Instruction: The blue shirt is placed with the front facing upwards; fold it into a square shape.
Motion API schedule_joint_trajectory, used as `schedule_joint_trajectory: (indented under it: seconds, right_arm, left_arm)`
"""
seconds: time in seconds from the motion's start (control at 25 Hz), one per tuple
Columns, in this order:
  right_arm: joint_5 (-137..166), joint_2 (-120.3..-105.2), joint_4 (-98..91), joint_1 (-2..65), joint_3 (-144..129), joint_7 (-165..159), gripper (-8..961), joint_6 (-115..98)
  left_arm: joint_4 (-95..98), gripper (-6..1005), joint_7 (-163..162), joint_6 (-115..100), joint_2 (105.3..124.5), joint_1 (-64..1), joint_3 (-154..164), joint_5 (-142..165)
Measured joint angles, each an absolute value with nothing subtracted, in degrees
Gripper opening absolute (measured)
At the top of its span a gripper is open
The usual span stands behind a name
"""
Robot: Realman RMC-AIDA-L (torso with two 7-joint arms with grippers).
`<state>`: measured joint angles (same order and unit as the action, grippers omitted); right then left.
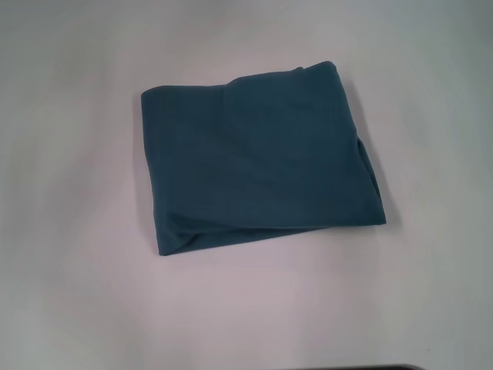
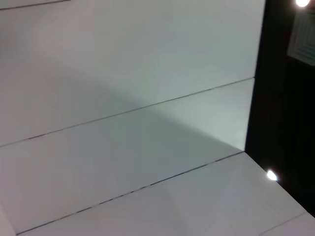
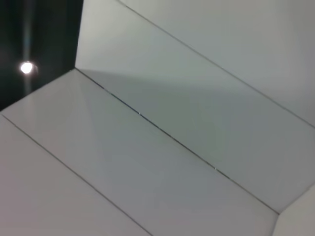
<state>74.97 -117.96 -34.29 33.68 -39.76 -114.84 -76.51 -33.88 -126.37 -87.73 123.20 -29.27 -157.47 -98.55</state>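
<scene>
The shirt (image 1: 258, 158) lies folded on the white table (image 1: 69, 293), a little to my right of the middle of the head view. It forms a compact, roughly square block with four clear sides, turned slightly so that its far edge rises toward my right. The far-right corner sits highest in the view; the near-left corner sits lowest.

Layering: the top surface is one smooth panel of plain teal-blue cloth. Along the near edge a rolled fold shows, with a lower layer protruding slightly at the near-left corner. On the right side two or three stacked layer edges are visible, curving outward toward the near-right corner. A faint crease runs across the top panel from the far edge downward. No print, collar or label is exposed on the upper face.

My left gripper: out of the head view. Its wrist camera shows only white panels (image 2: 128, 147) with thin dark seams, a dark area (image 2: 285, 108) to one side and two bright lights (image 2: 271, 175). No fingers appear, so I cannot tell whether they are spread or pressed together.

My right gripper: also out of the head view. Its wrist camera shows similar white panels (image 3: 187, 147) with seams, a dark corner and one light (image 3: 26, 67). No fingers appear; I cannot tell their state.

Neither gripper is touching the shirt.
</scene>
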Motion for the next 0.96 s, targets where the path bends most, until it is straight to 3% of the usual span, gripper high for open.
schedule_joint_trajectory:
  seconds: [0.96]
  right_arm:
    - [73.15, -117.49, -34.83, 32.56, -39.71, -112.92, 924, -80.28]
  left_arm:
    - [-33.91, 860, -122.06, -90.0, 122.25, -28.19, -155.12, -101.47]
